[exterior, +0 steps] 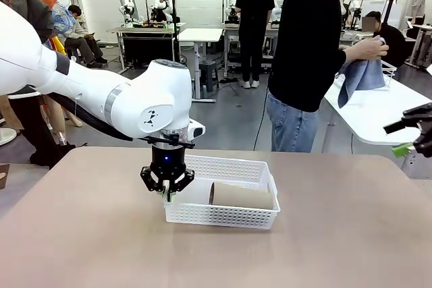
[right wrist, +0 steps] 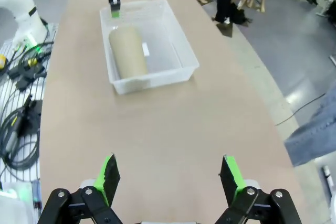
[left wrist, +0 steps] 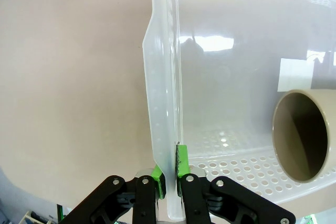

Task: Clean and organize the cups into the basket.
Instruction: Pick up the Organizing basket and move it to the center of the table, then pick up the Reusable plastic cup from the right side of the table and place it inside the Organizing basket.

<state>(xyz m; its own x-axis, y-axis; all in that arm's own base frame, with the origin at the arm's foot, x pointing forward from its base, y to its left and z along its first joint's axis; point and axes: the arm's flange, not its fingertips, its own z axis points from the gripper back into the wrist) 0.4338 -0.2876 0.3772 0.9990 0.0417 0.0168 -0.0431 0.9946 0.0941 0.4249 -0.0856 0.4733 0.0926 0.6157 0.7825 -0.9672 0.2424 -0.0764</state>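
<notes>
The white lattice basket (exterior: 223, 218) stands mid-table with one tan-brown cup (exterior: 244, 196) lying on its side inside, mouth toward my left arm. My left gripper (exterior: 167, 192) is shut on the basket's left rim. In the left wrist view its green pads (left wrist: 181, 162) pinch the thin basket wall (left wrist: 161, 77), and the cup's open mouth (left wrist: 300, 136) shows at right. My right gripper (right wrist: 169, 178) hangs open high over the table's right end, well apart from the basket (right wrist: 152, 81) and cup (right wrist: 127, 52); it also appears at the front view's right edge (exterior: 413, 138).
Beyond the table a person stands with both hands in a blue cloth (exterior: 361, 77) over a white side table (exterior: 378, 109). The brown tabletop (exterior: 337, 247) is bare around the basket. Cables lie off the table edge (right wrist: 21, 114).
</notes>
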